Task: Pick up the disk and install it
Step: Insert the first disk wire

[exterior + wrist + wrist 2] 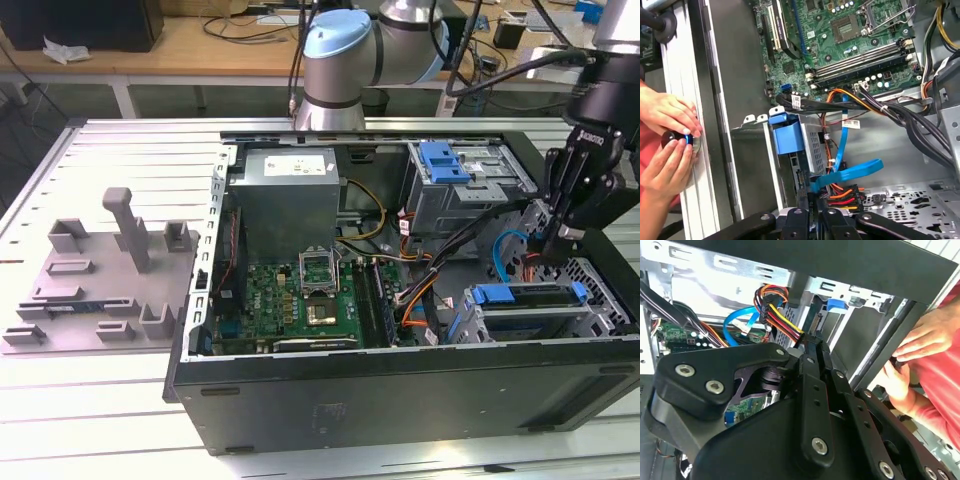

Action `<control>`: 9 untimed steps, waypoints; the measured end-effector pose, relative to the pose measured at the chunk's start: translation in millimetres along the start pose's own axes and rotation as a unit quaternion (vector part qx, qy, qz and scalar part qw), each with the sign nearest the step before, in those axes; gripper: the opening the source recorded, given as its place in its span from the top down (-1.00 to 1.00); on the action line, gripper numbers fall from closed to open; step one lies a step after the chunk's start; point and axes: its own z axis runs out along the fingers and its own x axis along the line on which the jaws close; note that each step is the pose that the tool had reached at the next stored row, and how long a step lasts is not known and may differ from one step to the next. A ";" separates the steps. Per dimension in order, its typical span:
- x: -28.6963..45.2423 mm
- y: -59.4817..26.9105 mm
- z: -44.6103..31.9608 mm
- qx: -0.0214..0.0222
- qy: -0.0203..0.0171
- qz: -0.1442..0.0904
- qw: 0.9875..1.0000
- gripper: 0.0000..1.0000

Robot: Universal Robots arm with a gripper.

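Observation:
The disk (528, 297) sits in the lower drive cage at the exterior view's right end of the open computer case, its blue carrier framing it. The first wrist view shows its blue carrier tab (787, 133) and silver side. My gripper (549, 238) hangs just behind the disk, near the level of the case's top rim. In both wrist views its fingers (812, 370) close on a black power connector (805, 187) with red, orange and yellow wires (777, 315), right at the disk's end. A blue data cable (846, 172) runs beside it.
A person's hands (667, 132) rest on a black-and-blue knob on the table rail outside the case wall (730, 75). Inside lie the motherboard (300, 295), the power supply (288, 195), and an upper cage with a blue bracket (445, 160). A grey fixture (105, 275) stands at the exterior view's left.

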 end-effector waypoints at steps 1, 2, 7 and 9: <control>3.5 -0.6 -0.2 -0.001 -0.004 -0.001 1.000 0.66; 6.4 -1.2 -0.3 -0.002 -0.009 -0.002 1.000 0.66; 13.9 -3.1 2.2 -0.009 -0.053 -0.007 0.999 0.66; 16.5 -3.8 3.2 -0.011 -0.073 -0.010 0.997 0.66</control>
